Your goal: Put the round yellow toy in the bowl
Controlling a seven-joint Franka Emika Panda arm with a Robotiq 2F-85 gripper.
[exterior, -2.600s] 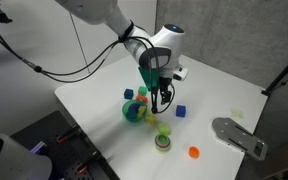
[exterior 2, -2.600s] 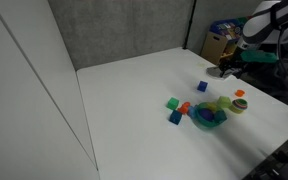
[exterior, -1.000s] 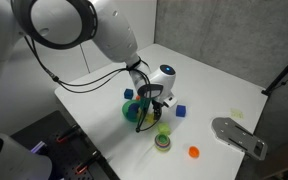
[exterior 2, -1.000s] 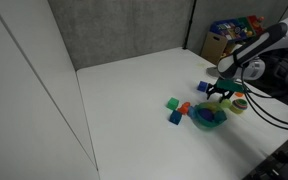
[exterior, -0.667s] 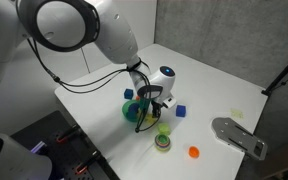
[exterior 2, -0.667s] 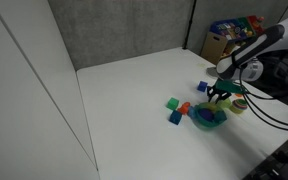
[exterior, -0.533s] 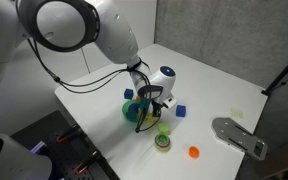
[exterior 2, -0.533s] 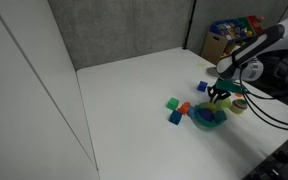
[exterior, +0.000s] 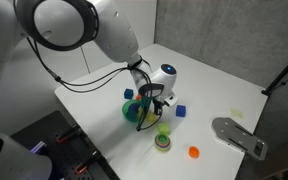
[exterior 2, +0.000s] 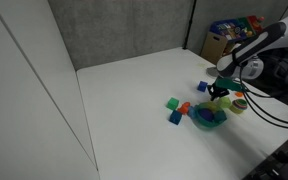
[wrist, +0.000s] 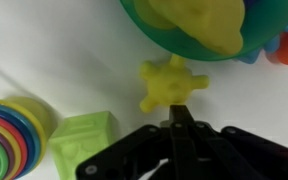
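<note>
In the wrist view the round yellow toy (wrist: pixel 170 84), a small knobbly ball, lies on the white table just below the bowl (wrist: pixel 147 34), whose teal-green rim fills the top. My gripper (wrist: pixel 181 122) is shut, its dark fingers pressed together above the toy. Inside the bowl sits a larger yellow piece (wrist: pixel 202 20). In both exterior views the gripper (exterior: pixel 156 119) (exterior 2: pixel 217 97) points down at the table right beside the bowl (exterior: pixel 133 113) (exterior 2: pixel 208 120); the toy itself shows as a yellow spot in the first.
A lime-green piece (wrist: pixel 79 146) and a stack of coloured rings (wrist: pixel 8 136) lie close to the gripper. A blue cube (exterior: pixel 180 111), an orange disc (exterior: pixel 194 152) and a grey flat object (exterior: pixel 239 136) lie further off. Green, red and blue blocks (exterior 2: pixel 176 109) sit beyond the bowl.
The gripper's fingers have closed together over the last second. The arm has come down low beside the bowl, and the objects on the table have not shifted.
</note>
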